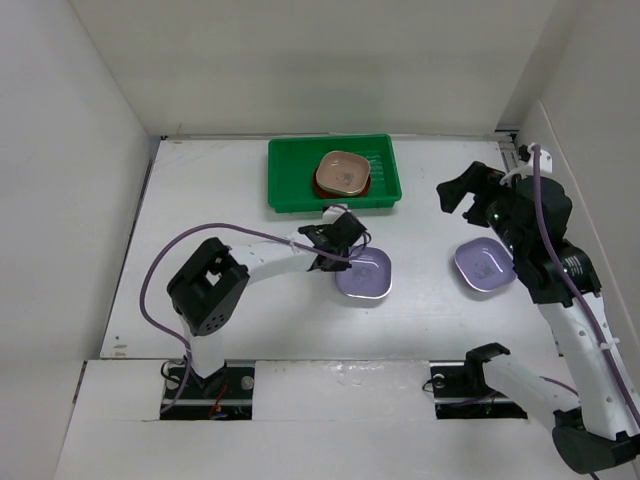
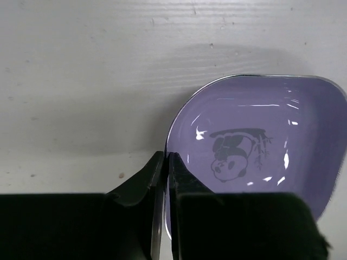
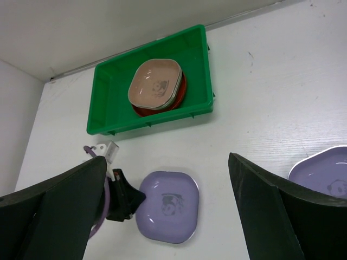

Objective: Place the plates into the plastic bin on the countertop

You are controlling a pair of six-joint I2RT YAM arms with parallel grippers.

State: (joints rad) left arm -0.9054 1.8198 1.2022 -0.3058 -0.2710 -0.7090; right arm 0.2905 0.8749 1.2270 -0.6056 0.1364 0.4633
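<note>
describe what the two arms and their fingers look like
They match. The left arm and right arm have white tube links, chunky black joint housings and black bases. A thin purple cable loops along the left, and another runs along the right. The left fingers and right fingers are matte black wedges. A small green light glows near the right wrist.

I find no words, numbers or brand marks to read. The only sign is a drawn panda [image 2: 230, 154] in the middle of the lavender plate [image 2: 282, 108] — a bamboo sprig [image 2: 264, 145] at its 2 o'clock — and a similar small figure on the pinkish-brown plate [image 3: 157, 81].
</note>
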